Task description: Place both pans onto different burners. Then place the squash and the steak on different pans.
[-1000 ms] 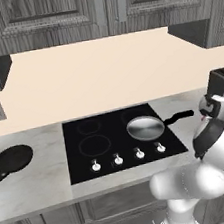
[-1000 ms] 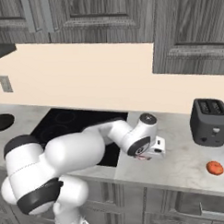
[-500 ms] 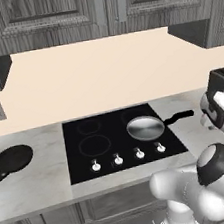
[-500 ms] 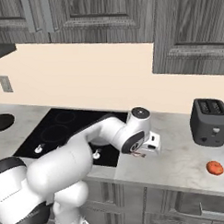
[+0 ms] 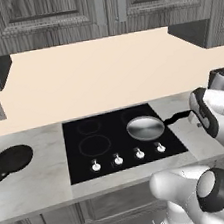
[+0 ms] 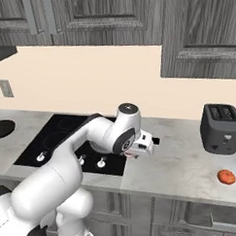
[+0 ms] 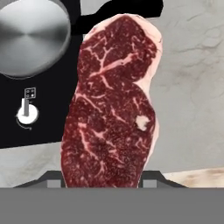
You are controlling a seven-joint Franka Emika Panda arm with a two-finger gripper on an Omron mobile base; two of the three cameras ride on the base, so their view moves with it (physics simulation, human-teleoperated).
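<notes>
No writing can be read anywhere. A pale marble counter (image 5: 42, 179) runs under grey wood cabinets (image 6: 86, 17), with the black cooktop (image 5: 119, 142) set in it. Left of the cooktop sits the black pan (image 5: 10, 160); the silver pan (image 5: 145, 128) rests on its front right burner. Right of the cooktop, the gripper (image 6: 146, 144) is clamped on the steak (image 7: 113, 103). Further right stand a toaster (image 6: 222, 128) and the squash (image 6: 226, 177). Since a second ago the arm has swung its elbow lower.
</notes>
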